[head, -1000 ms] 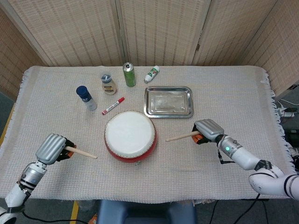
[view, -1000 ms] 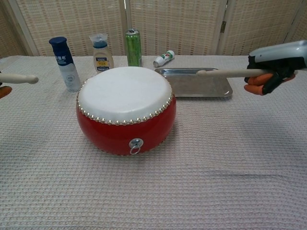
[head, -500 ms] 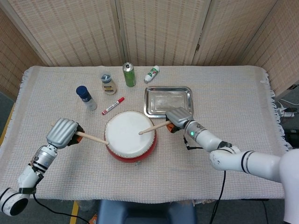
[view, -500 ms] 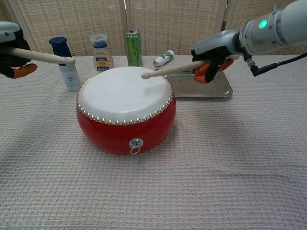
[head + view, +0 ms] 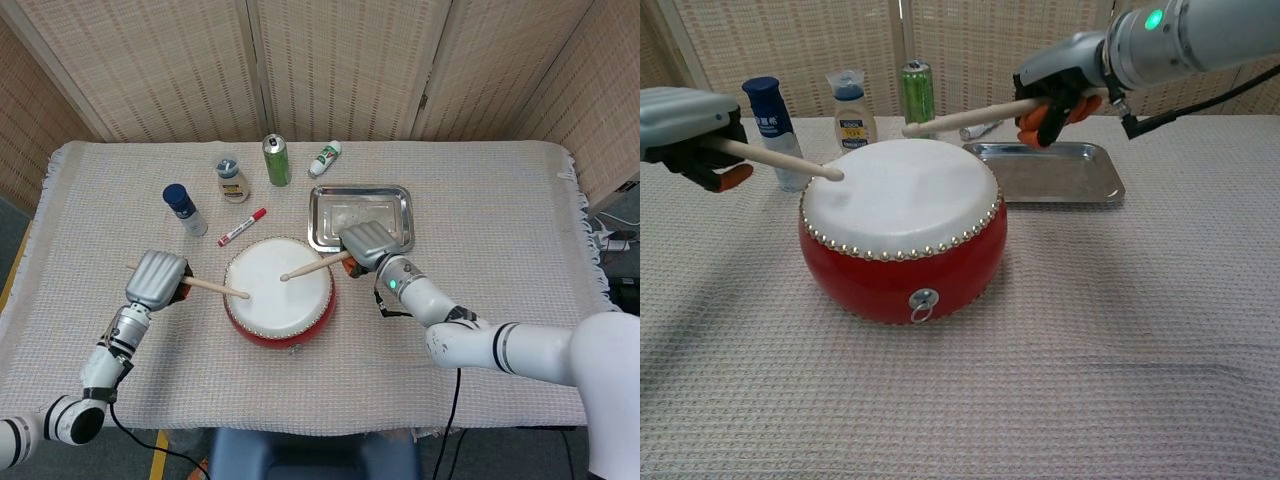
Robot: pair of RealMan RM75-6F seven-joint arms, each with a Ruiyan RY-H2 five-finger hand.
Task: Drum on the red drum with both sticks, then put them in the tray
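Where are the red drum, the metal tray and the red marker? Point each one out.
red drum (image 5: 902, 268): chest view, on its red side wall.
metal tray (image 5: 361, 190): head view, on its far rim.
red marker (image 5: 243, 227): head view, on the middle of its barrel.

I see red drum (image 5: 279, 302) w/ white skin, upright btwn my hands. Left stick (image 5: 780, 160) juts from left-hand fingers (image 5: 710, 150), tip at skin's edge. Right stick (image 5: 960, 118) juts from right-hand fingers (image 5: 1045, 105), tip raised. Steel tray (image 5: 361, 217) lies just beyond them.
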